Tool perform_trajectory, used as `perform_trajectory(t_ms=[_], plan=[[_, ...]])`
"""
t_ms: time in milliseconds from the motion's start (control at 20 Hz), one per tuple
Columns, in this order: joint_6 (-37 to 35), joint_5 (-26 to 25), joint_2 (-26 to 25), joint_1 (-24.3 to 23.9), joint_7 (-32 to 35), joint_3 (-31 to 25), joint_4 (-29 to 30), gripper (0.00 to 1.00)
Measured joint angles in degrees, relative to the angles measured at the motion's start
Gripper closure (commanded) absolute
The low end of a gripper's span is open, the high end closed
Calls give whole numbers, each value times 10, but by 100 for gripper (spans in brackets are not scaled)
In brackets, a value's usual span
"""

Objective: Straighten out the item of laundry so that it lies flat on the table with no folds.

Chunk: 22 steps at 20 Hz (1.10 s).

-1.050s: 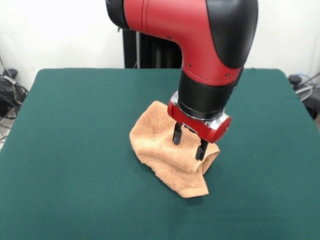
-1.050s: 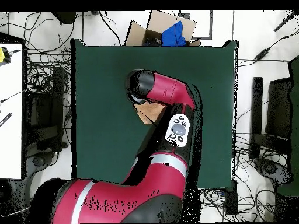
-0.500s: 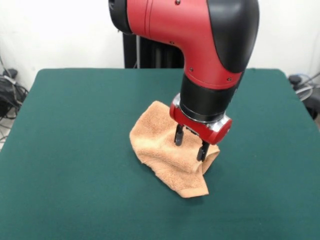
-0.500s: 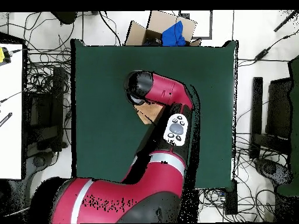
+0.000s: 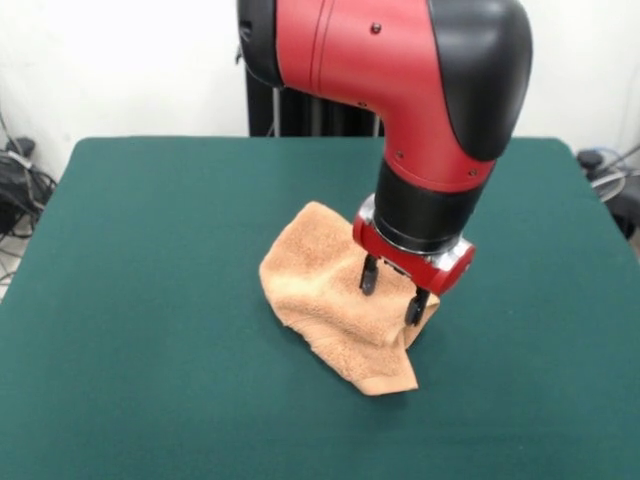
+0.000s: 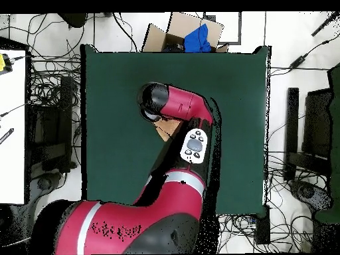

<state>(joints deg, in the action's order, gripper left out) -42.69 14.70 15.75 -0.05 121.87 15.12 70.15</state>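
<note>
Your gripper [image 5: 392,297] has slid a little toward the towel's [image 5: 325,290] side edge, fingers apart and holding nothing, so the towel still sits folded and bumpy in the middle of the table [image 5: 150,300].

Towel mostly hidden from above

The arm [image 6: 174,109] covers nearly all the towel [image 6: 167,127]; only a sliver shows.
</note>
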Motion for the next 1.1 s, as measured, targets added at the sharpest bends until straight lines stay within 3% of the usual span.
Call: perform_trajectory(t_ms=[1100], plan=[[0,0,-17,10,0,0,-13,0]])
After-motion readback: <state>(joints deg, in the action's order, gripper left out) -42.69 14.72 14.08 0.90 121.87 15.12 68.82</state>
